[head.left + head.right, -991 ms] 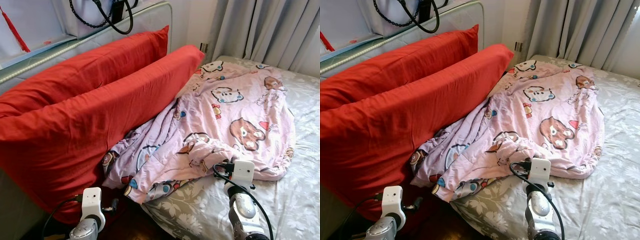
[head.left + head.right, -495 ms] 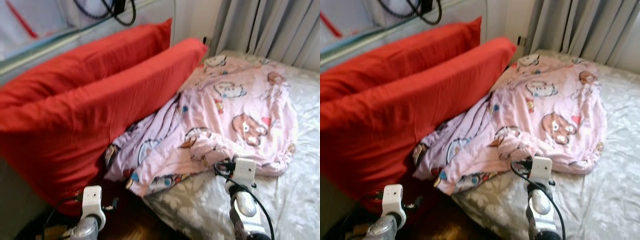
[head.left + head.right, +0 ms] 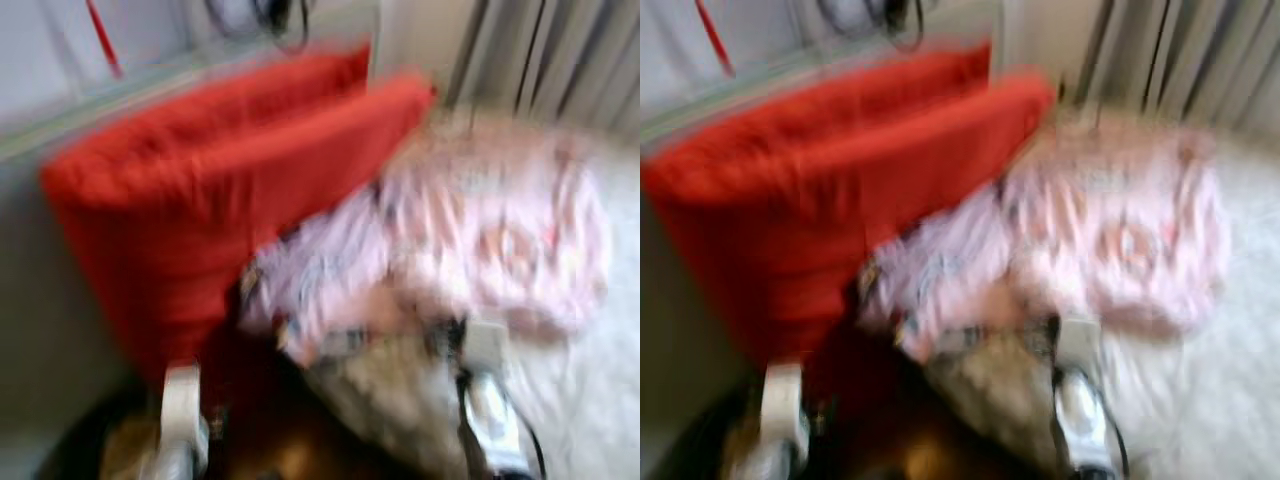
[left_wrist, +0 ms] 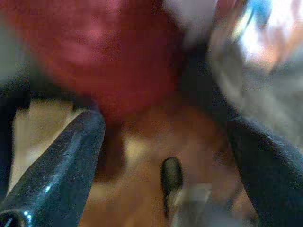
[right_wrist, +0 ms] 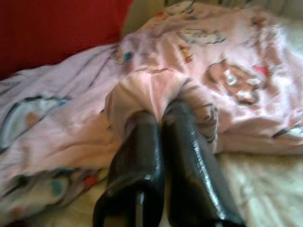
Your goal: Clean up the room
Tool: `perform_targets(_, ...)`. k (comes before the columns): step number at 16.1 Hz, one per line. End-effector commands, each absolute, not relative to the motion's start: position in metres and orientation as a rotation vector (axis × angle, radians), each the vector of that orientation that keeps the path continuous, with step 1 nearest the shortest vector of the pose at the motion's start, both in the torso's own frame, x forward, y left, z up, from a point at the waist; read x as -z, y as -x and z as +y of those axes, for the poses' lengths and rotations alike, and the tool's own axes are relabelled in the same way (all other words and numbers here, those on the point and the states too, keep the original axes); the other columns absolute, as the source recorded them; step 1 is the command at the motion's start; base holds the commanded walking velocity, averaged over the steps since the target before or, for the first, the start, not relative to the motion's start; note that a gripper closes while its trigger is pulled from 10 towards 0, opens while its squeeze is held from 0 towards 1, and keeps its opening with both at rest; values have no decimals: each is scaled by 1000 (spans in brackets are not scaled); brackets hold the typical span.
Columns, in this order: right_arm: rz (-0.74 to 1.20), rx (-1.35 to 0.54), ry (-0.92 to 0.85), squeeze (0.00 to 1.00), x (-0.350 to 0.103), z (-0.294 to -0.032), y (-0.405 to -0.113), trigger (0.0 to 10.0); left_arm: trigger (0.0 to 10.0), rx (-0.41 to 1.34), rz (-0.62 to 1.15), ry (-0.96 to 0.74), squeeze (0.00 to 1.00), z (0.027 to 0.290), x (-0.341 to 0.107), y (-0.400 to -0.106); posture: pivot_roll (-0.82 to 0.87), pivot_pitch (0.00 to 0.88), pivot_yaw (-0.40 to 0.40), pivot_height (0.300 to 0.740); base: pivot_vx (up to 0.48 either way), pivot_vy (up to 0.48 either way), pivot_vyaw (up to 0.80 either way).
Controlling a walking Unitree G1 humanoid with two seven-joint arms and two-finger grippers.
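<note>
A pink cartoon-print blanket (image 3: 470,235) lies crumpled on the bed, beside two red pillows (image 3: 210,180) that lean on the headboard. The head views are badly blurred. My right gripper (image 5: 161,116) is at the blanket's near edge, its two black fingers (image 5: 187,156) pressed together with a raised fold of the pink cloth at their tips. My left gripper (image 4: 165,125) hangs low beside the bed with its fingers (image 4: 66,161) wide apart and nothing between them, over brown floor below the red pillow (image 4: 113,52).
The grey floral sheet (image 3: 590,370) covers the bed to the right of the blanket. Grey curtains (image 3: 560,60) hang behind the bed. Dark floor (image 3: 270,440) shows in the gap between the pillows and the mattress corner.
The whole picture has shifted and blurred strongly, so the camera is moving. Both arms keep about the same places in the view, and the right gripper stays at the blanket's edge.
</note>
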State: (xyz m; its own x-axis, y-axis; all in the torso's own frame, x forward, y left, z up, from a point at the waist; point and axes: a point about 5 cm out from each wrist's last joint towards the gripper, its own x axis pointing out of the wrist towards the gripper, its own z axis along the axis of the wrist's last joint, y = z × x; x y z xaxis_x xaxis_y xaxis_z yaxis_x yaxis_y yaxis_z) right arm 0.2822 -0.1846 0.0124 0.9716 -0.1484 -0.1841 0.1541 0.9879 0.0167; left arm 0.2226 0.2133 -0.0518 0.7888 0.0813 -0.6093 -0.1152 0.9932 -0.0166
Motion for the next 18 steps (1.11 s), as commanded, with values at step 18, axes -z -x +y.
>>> perform_targets(18, -100, 481, 261, 0, -65, -233, -288, 10000, 10000, -83, 606, 26, 0, 211, 42, -237, 64, 69, -10, 740, -223, 0, 0)
